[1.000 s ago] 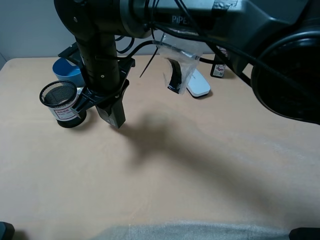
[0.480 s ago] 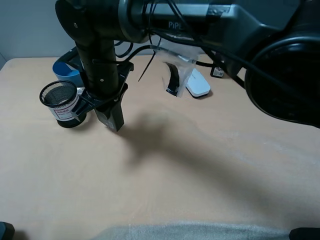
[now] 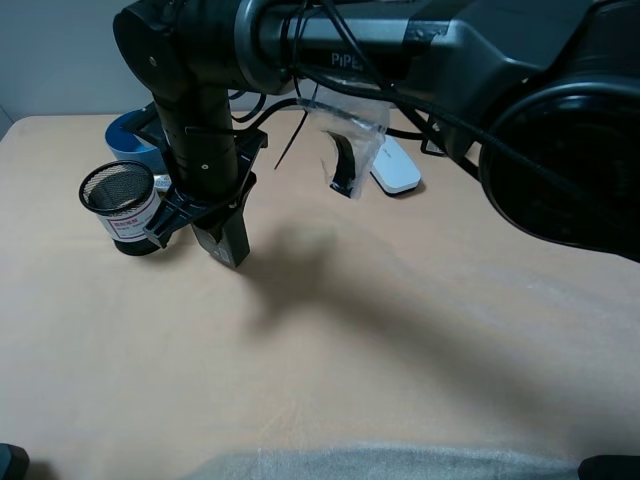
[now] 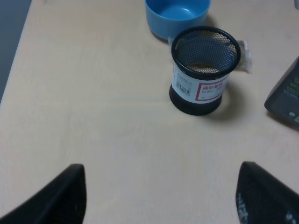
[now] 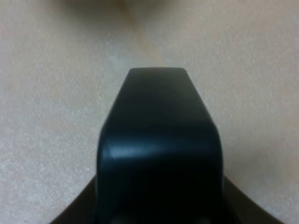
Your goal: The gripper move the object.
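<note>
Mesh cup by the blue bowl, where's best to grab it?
Probably the top rim of the mesh cup, from above with one finger inside: it stands upright with its mouth open, and the blue bowl sits close behind it.

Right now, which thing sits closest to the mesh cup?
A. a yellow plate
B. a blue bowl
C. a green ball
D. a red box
B: the blue bowl stands right beside the mesh cup; none of the other three is in sight.
</note>
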